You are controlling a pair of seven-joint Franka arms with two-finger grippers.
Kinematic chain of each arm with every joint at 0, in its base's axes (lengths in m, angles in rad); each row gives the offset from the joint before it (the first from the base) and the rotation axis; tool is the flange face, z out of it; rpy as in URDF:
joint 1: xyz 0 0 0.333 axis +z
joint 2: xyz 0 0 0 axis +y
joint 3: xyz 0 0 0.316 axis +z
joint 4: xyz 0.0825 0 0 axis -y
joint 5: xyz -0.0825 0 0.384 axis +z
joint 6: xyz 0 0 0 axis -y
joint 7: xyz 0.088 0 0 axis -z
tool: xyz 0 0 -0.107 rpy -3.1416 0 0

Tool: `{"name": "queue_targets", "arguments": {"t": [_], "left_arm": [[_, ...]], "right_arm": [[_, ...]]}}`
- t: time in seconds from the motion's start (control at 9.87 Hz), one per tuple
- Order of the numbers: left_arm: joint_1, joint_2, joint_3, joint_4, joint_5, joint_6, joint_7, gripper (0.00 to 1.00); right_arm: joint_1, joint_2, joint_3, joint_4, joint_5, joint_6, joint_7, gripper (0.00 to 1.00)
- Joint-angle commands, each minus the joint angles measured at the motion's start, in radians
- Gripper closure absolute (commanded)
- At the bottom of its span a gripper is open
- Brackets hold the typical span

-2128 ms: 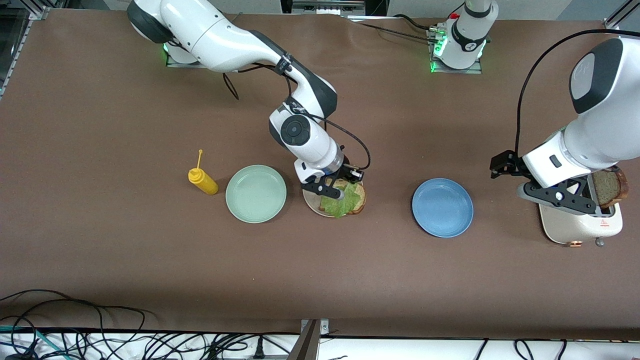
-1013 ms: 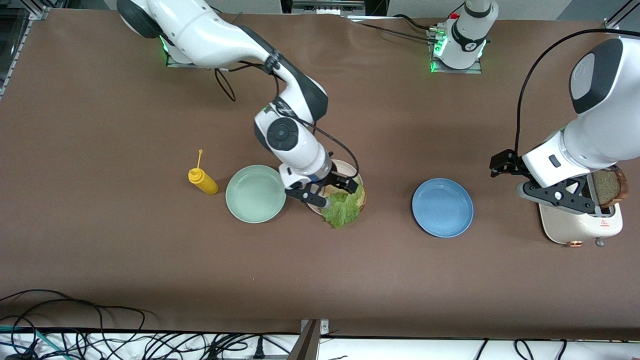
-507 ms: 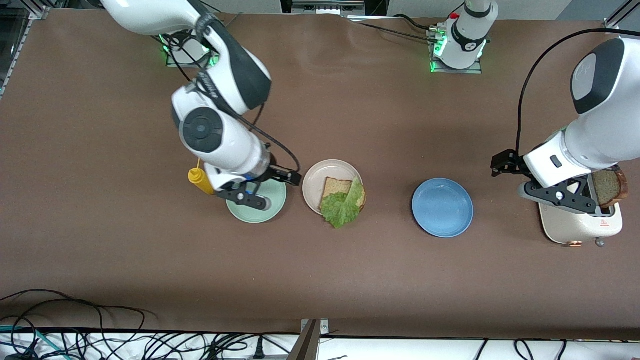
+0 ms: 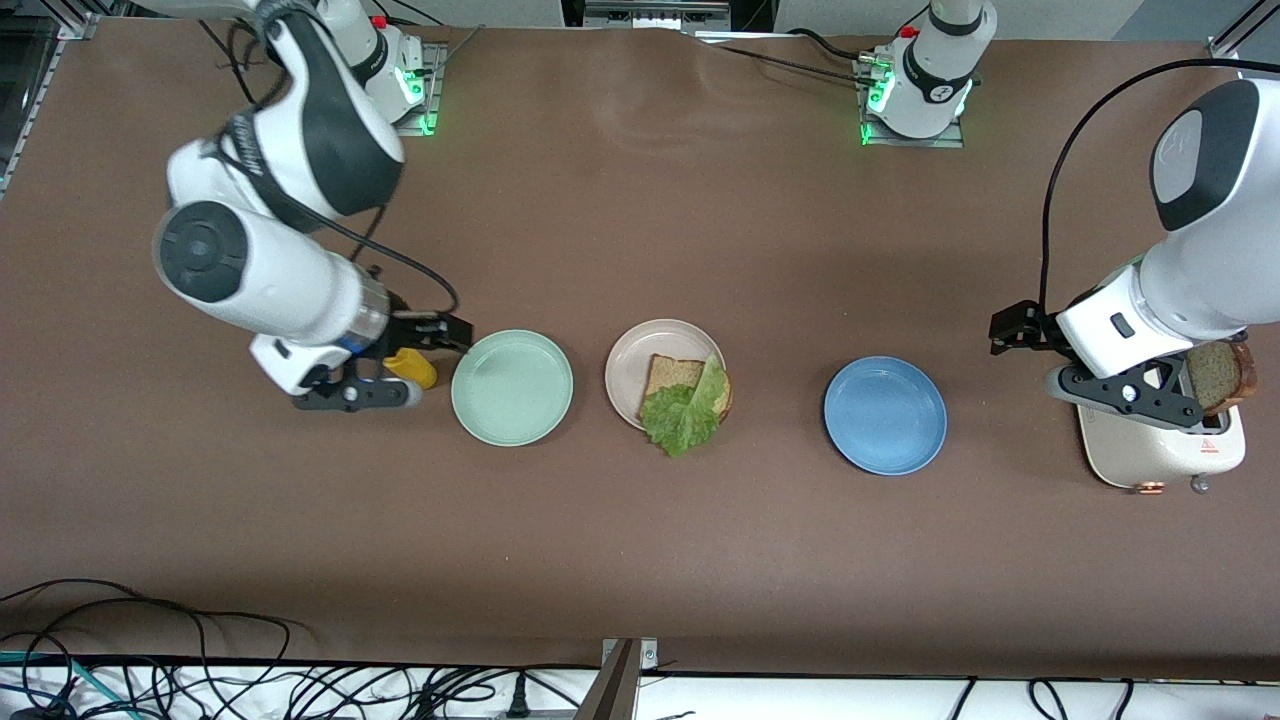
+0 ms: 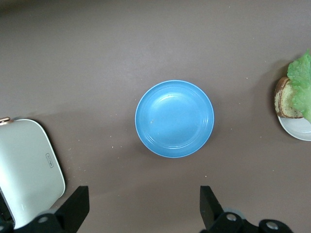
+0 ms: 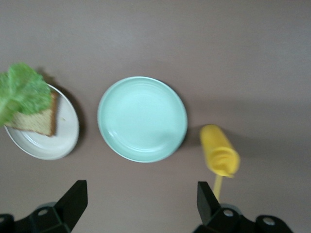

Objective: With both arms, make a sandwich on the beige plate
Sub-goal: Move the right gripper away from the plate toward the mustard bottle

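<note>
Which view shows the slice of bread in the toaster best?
The front view: the bread slice stands in the toaster, partly hidden by the left gripper. The left wrist view shows only the toaster's body; the right wrist view shows neither.

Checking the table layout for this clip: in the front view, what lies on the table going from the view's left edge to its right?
Yellow bottle → mint green plate → beige plate with bread and lettuce → blue plate → toaster.
</note>
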Motion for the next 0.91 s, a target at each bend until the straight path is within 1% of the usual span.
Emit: {"name": "queue_targets", "arguments": {"t": [0.0,0.2,0.3,0.51,0.61,0.71,0.81], "left_arm": [[0.004,-0.016,-0.006,-0.010,0.019,-0.009,-0.006,0.00],[0.004,-0.016,-0.006,-0.009,0.019,-0.011,-0.006,0.00],[0.001,-0.016,-0.008,-0.009,0.019,-0.011,-0.007,0.00],[-0.003,-0.019,-0.009,-0.009,0.019,-0.012,-0.007,0.00],[-0.005,-0.019,-0.009,-0.009,0.019,-0.021,-0.006,0.00],[-0.011,-0.019,-0.009,-0.006,0.019,-0.021,-0.007,0.00],[-0.011,-0.021,-0.018,-0.006,0.017,-0.023,-0.012,0.00]], "right_arm": [[-0.073,-0.196,0.008,-0.263,0.003,0.101,-0.183,0.00],[-0.128,-0.272,0.008,-0.383,0.004,0.159,-0.344,0.00],[-0.147,-0.300,-0.008,-0.435,0.006,0.182,-0.427,0.00],[-0.168,-0.398,-0.041,-0.625,0.007,0.349,-0.582,0.00],[-0.170,-0.409,-0.066,-0.676,0.051,0.386,-0.662,0.00],[-0.170,-0.407,-0.105,-0.695,0.164,0.396,-0.789,0.00],[-0.174,-0.386,-0.139,-0.696,0.244,0.399,-0.933,0.00]]}}
